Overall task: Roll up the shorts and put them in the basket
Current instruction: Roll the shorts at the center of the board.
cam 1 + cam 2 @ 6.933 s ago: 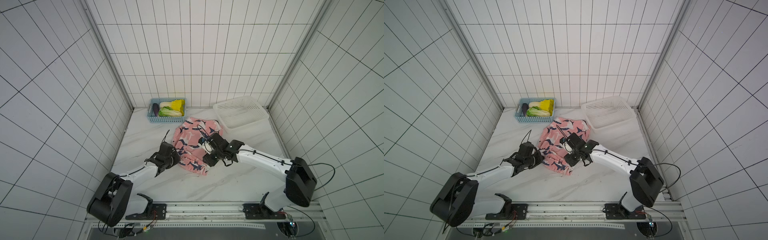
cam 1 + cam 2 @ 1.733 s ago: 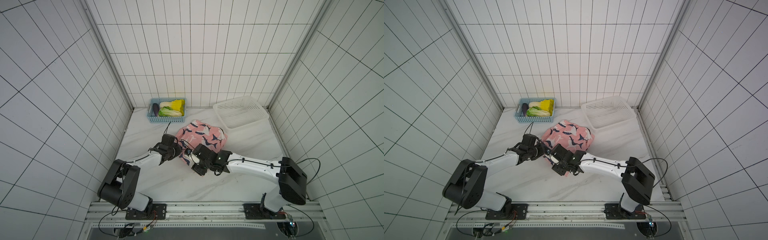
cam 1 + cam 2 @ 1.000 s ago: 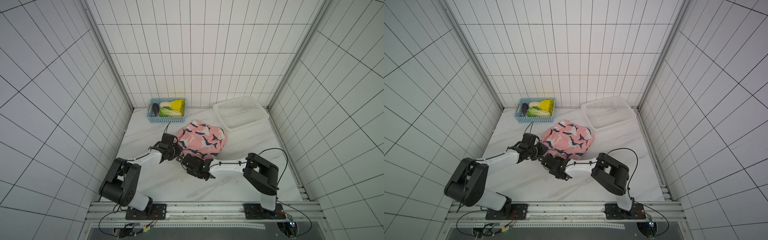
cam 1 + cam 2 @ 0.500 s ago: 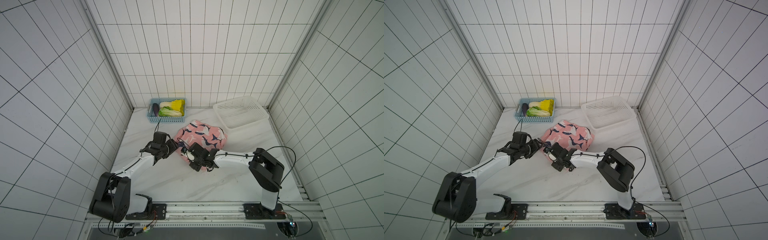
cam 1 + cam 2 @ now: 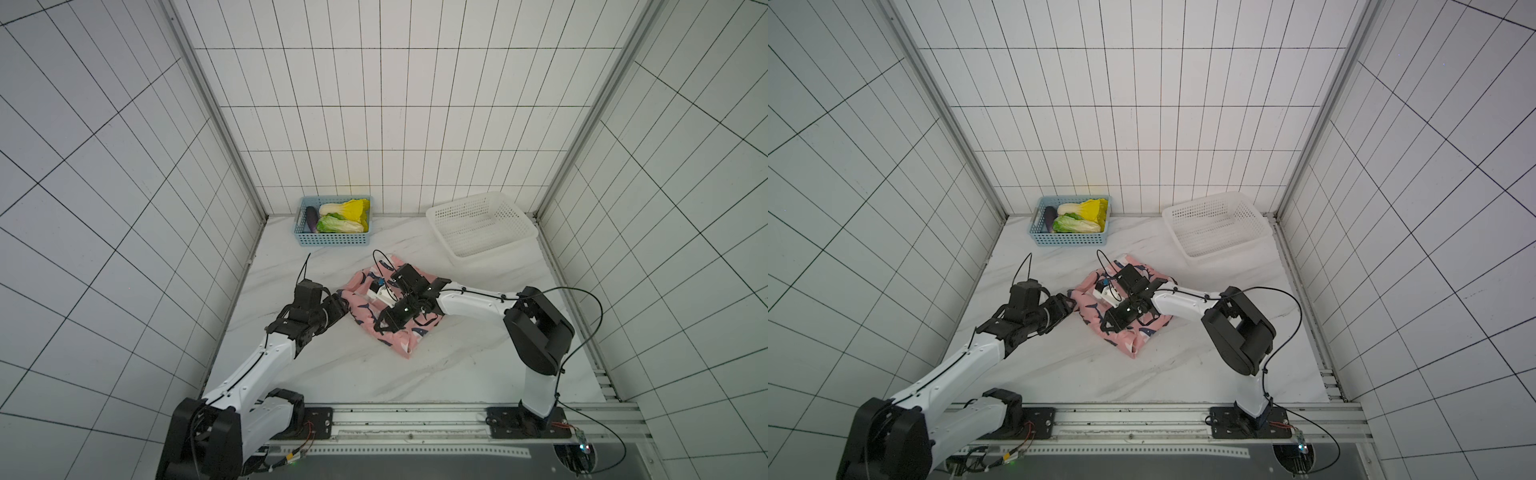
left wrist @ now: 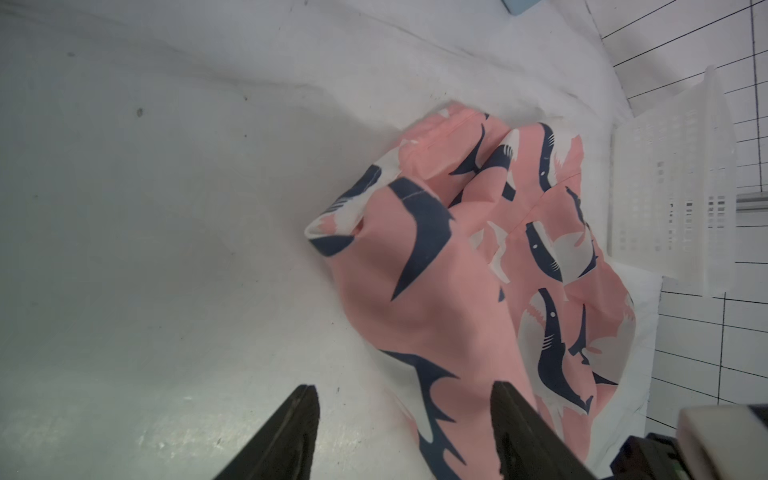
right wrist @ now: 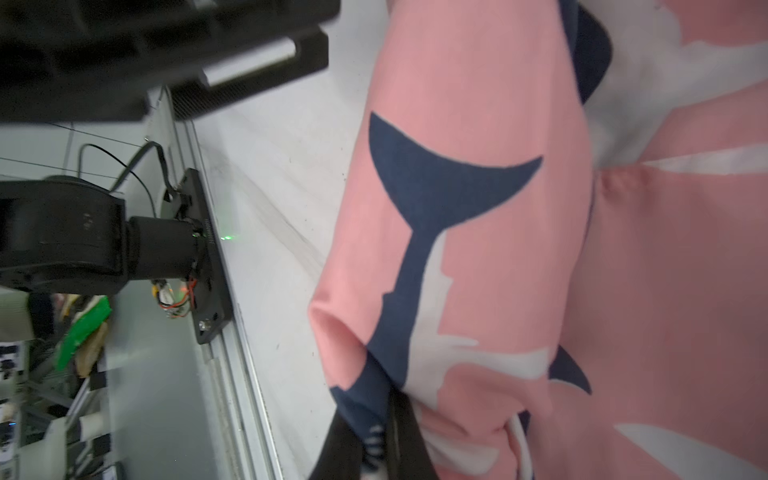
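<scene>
The pink shark-print shorts [image 5: 401, 340] [image 5: 1129, 338] lie bunched and partly folded mid-table. My left gripper [image 5: 338, 308] [image 5: 1069, 308] stands open at their left edge. In the left wrist view its fingers straddle the fabric's border [image 6: 403, 388], one over bare marble and one over the shorts [image 6: 436, 270], holding nothing. My right gripper [image 5: 380, 326] [image 5: 1106, 326] reaches across the shorts from the right. It is shut on a fold of their near-left edge [image 7: 374, 415], and the shorts [image 7: 498, 249] fill most of that view.
A blue basket [image 5: 334, 240] of vegetables stands at the back left. An empty white basket [image 5: 482, 230] sits at the back right. Tiled walls close in three sides. The arms' mounting rail [image 5: 415, 419] runs along the front edge.
My left gripper has opened, let go of the shorts and drawn back a little to the left. My right gripper has closed on the shorts' edge and shifted over the fabric.
</scene>
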Robot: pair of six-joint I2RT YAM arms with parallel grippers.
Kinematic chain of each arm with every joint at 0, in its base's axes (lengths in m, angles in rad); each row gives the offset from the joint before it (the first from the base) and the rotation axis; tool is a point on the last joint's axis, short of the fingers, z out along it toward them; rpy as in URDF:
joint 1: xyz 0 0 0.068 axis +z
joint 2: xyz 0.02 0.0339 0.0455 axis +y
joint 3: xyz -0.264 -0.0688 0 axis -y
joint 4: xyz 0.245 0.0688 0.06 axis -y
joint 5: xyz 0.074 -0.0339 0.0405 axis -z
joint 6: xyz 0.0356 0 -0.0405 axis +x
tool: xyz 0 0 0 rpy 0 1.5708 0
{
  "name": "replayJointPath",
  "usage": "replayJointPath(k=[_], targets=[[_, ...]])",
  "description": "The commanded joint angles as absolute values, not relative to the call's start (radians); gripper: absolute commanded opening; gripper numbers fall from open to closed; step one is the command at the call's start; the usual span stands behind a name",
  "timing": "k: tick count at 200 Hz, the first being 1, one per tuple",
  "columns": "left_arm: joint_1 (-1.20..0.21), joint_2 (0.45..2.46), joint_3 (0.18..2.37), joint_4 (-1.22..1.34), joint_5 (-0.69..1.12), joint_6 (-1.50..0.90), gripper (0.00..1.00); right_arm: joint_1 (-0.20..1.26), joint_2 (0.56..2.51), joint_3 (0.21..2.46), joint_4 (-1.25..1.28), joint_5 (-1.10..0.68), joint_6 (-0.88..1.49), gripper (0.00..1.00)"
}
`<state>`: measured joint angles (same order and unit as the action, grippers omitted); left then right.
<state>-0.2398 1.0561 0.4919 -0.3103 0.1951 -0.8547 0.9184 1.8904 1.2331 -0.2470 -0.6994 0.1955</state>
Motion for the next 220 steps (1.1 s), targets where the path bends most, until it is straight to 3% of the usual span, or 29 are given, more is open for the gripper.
replayJointPath(k=[1, 72, 183, 203, 220], targets=[[-0.255, 1.063, 0.459, -0.181, 0.231, -0.878, 0.7, 0.871, 1.934, 1.195, -0.145, -0.825, 0.3, 0.0], [-0.291, 1.17, 0.411, 0.109, 0.247, -0.907, 0.72, 0.825, 1.994, 1.058, 0.051, -0.853, 0.408, 0.0], [-0.333, 1.471, 0.465, 0.32, 0.272, -0.908, 0.71, 0.794, 2.025, 1.029, 0.064, -0.829, 0.403, 0.0], [-0.333, 1.523, 0.48, 0.331, 0.276, -0.919, 0.65, 0.79, 2.039, 1.031, 0.06, -0.83, 0.399, 0.0], [-0.333, 1.564, 0.494, 0.344, 0.293, -0.93, 0.49, 0.79, 2.046, 1.031, 0.055, -0.831, 0.392, 0.0]])
